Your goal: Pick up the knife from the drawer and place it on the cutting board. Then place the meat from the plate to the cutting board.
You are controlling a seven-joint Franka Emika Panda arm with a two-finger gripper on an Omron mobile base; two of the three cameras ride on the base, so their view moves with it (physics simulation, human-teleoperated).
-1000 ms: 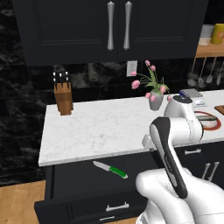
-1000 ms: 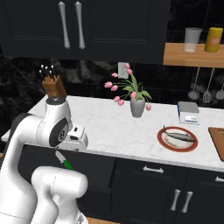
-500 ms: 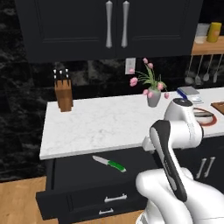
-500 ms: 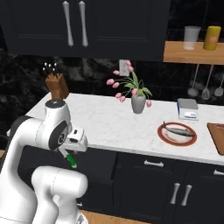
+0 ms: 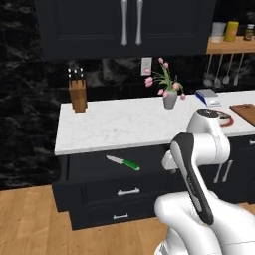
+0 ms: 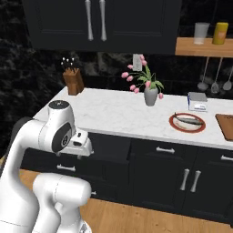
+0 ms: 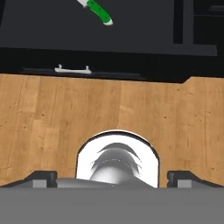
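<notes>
My two finger tips sit far apart at the bottom of the hand view, so my gripper (image 7: pixel 112 181) is spread wide and holds nothing. It points down at the wooden floor (image 7: pixel 52 118).

Past the floor I see the drawer (image 7: pixel 72 70) pulled out, with its short silver handle at the front edge. The knife (image 7: pixel 96 9) lies inside it, on the dark bottom. Its green handle is easy to see and the silver blade runs off the top edge of my view.

From the left base view the knife (image 5: pixel 123 162) lies flat in the open drawer (image 5: pixel 124 191), under the edge of the white counter (image 5: pixel 114 122). The blade points left and the green handle points right. My arm is bent just to the right of it.

On the counter, far to the right, is the plate (image 6: pixel 187 122) with the red rim. The meat (image 6: pixel 188 120), a thin grey fish, lies on it. The cutting board (image 6: pixel 225 126) is just right of the plate, at the edge of the picture.

A knife block (image 6: pixel 73 81) stands at the back left of the counter. A vase of pink flowers (image 6: pixel 150 91) stands near the middle.
</notes>
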